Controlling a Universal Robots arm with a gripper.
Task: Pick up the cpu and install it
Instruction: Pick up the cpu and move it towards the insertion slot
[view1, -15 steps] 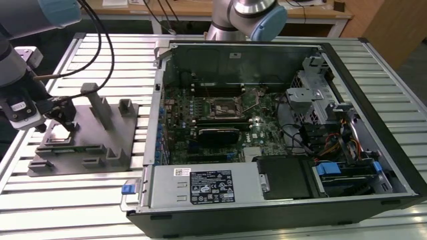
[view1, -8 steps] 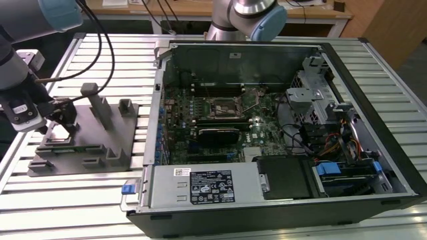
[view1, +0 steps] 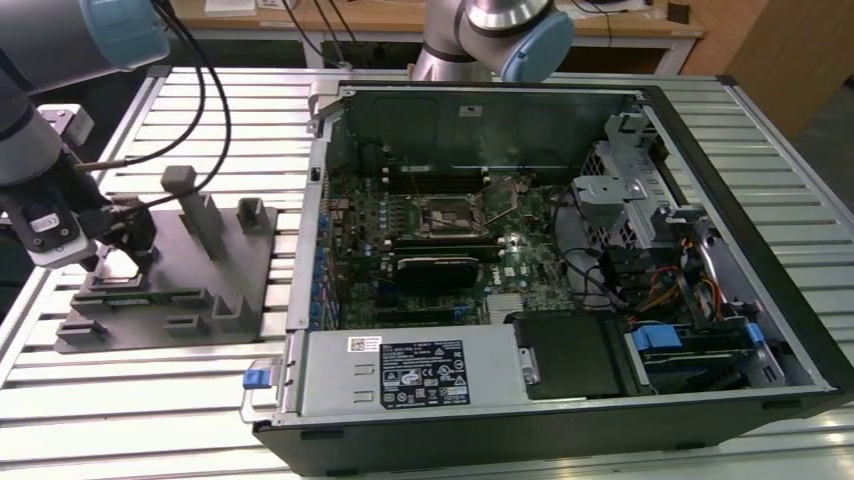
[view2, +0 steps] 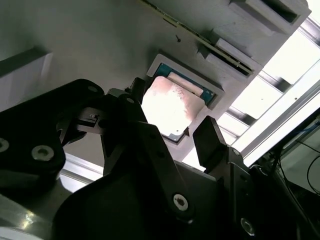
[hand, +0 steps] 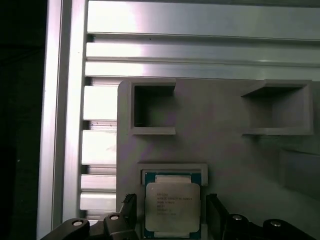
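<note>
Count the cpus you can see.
1. The cpu lies in a recess of the grey fixture, between the open fingers. Whether another sits in the motherboard socket cannot be told.

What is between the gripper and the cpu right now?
Nothing. In both wrist views the open gripper flanks the cpu, one finger on each side, with only a bare gap between each finger and the chip.
</note>
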